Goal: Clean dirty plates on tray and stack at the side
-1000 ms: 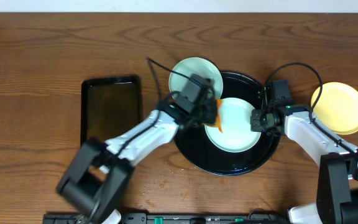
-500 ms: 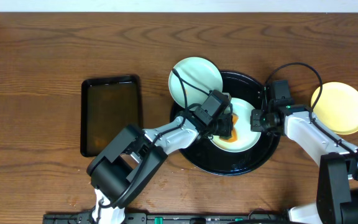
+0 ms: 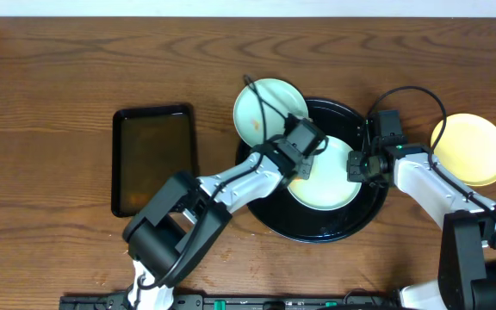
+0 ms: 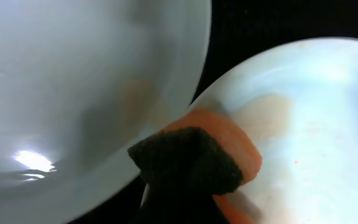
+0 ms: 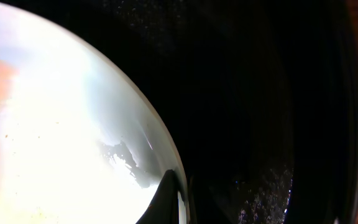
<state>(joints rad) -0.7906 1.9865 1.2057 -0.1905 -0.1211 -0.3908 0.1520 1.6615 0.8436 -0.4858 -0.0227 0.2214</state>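
Observation:
The round black tray [image 3: 358, 220] holds a mint-blue plate [image 3: 327, 182]. My left gripper [image 3: 301, 162] is shut on a sponge [image 4: 188, 163] with a dark top and an orange underside, and presses it on that plate's upper-left edge [image 4: 316, 130], where a faint orange smear shows. A second mint-blue plate [image 3: 269, 108] with a small orange smear overlaps the tray's upper-left rim; it also shows in the left wrist view [image 4: 73, 87]. My right gripper [image 3: 357, 165] is shut on the first plate's right rim [image 5: 166, 155]. The pale yellow plate [image 3: 470, 148] lies on the table to the right.
A rectangular black tray [image 3: 153, 159] lies on the wooden table to the left, with no sponge on it. The left arm stretches across from the lower left to the round tray. Cables loop above both wrists.
My left gripper swept the sponge from the plate's lower middle up to its upper-left edge. The bright orange patch on the plate was the sponge itself. The right gripper has not moved.

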